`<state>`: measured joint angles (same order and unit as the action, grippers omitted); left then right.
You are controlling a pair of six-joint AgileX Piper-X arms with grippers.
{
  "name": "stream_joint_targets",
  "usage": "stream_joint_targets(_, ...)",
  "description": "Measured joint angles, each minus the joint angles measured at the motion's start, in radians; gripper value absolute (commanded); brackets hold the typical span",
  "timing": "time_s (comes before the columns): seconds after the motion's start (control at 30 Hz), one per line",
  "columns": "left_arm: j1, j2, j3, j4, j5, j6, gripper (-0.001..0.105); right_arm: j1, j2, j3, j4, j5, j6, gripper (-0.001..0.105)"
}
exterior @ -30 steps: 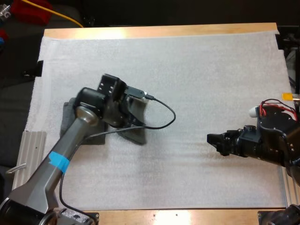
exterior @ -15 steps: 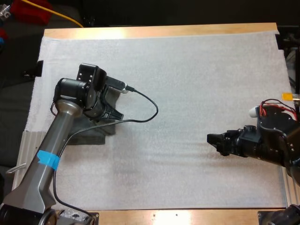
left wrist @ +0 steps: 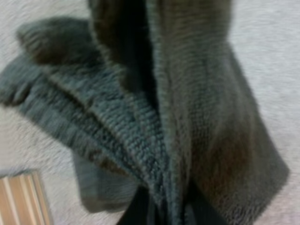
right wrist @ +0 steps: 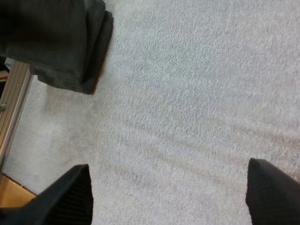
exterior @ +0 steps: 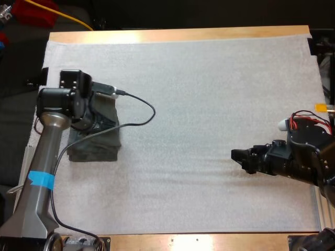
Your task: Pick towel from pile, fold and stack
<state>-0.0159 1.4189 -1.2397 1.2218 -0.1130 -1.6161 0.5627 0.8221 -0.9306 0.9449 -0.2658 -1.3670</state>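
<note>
White matting (exterior: 209, 94) covers nearly all of the wooden table (exterior: 178, 35), and the action sits at its left side. Near a ribbed metal rail (right wrist: 13, 93) at the table's edge, the left gripper (left wrist: 165, 213) is clamped on a dark grey-green towel (left wrist: 211, 122). Its two black fingers press the cloth from both sides, so the folded fabric drapes away from them. The towel hangs over, and seems to touch, a low folded stack (exterior: 94, 151) lying on the mat close to its left border (the layered edges run together in the left wrist view, so where held cloth ends and stack begins is hard to tell). A broad stretch of mat separates this from the other arm. Well apart at the right edge, the right gripper (exterior: 238, 157) hovers high above the mat. Its fingers (right wrist: 65, 197) are spread wide and clear of any cloth, and it points toward the stack.

By the look of things the picking and folding are done and the stacking step is in hand, with the towel about to be set down on the stack. The next move probably calls for settling the fold squarely on the layers below. The left fingers would then part and draw off without dragging the top layer askew. The chief risk is a corner catching on a finger and pulling the fold open. The idle right gripper could steady the stack if that happened.
</note>
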Motion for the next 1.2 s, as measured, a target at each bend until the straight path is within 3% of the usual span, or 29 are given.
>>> stream_joint_targets(0.3, 0.078, 0.071, 0.094, -0.056, 0.01, 0.001, 0.0, 0.0, 0.0, 0.0, 0.0, -0.049, 0.0, 0.067)
stream_joint_targets(0.6, 0.085, 0.096, 0.1, -0.118, -0.059, 0.023, 0.0, 0.0, 0.0, 0.0, -0.016, -0.085, 0.0, 0.067)
stream_joint_targets(0.7, 0.085, 0.096, 0.1, -0.123, -0.079, 0.043, 0.011, 0.0, 0.0, 0.0, -0.028, -0.085, 0.0, 0.067)
stream_joint_targets(0.77, 0.085, 0.096, 0.1, -0.122, -0.106, 0.048, 0.025, 0.0, 0.0, 0.0, -0.033, -0.085, 0.0, 0.067)
stream_joint_targets(0.83, 0.085, 0.096, 0.1, -0.122, -0.135, 0.052, 0.048, 0.0, 0.0, 0.0, -0.036, -0.085, 0.0, 0.067)
stream_joint_targets(0.87, 0.085, 0.096, 0.1, -0.122, -0.148, 0.051, 0.052, 0.0, 0.0, 0.0, -0.037, -0.085, 0.0, 0.067)
stream_joint_targets(0.93, 0.085, 0.096, 0.1, -0.122, -0.171, 0.051, 0.069, 0.0, 0.0, 0.0, -0.037, -0.085, 0.0, 0.067)
stream_joint_targets(1.07, 0.085, 0.096, 0.083, -0.122, -0.227, 0.037, 0.069, 0.0, 0.0, 0.0, -0.037, -0.085, 0.0, 0.067)
stream_joint_targets(1.2, 0.085, 0.096, 0.045, -0.129, -0.221, 0.017, 0.069, 0.0, 0.0, 0.0, -0.037, -0.085, 0.0, 0.067)
